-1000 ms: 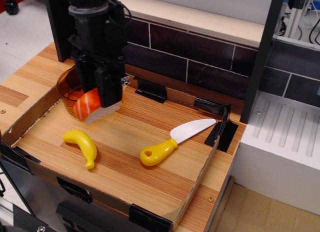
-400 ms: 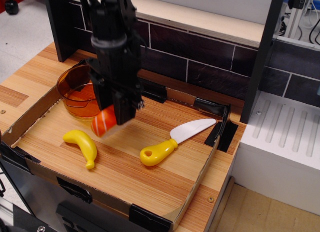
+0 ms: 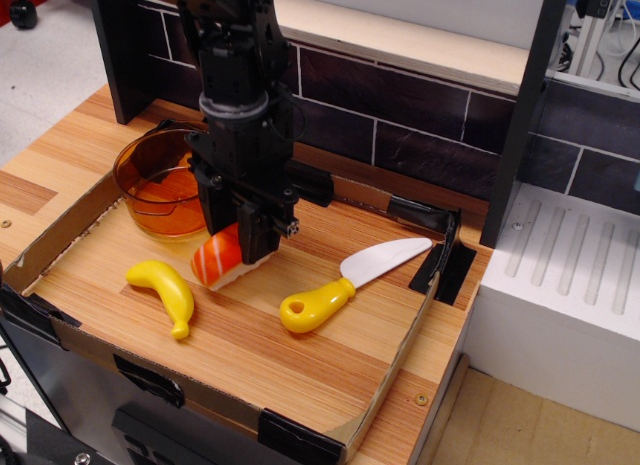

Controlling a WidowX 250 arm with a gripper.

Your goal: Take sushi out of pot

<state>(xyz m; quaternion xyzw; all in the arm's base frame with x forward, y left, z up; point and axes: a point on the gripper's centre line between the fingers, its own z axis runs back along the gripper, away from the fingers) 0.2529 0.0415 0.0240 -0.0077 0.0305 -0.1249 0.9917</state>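
Observation:
The sushi (image 3: 222, 260), an orange-red striped top on a whitish rice block, is at the wooden tray floor just right of the pot. My black gripper (image 3: 243, 247) is shut on the sushi from above. I cannot tell whether the sushi touches the wood. The amber translucent pot (image 3: 160, 185) stands at the tray's back left, with nothing showing inside it. The gripper is to the right of and in front of the pot.
A yellow banana (image 3: 168, 290) lies front left of the sushi. A toy knife (image 3: 345, 282) with a yellow handle and white blade lies to the right. Low cardboard walls (image 3: 400, 355) ring the tray. A dark tiled wall (image 3: 420, 125) stands behind.
The gripper has carried the sushi out of the pot, to the right and forward, then lowered it toward the tray floor. The pot, banana and knife have not moved.

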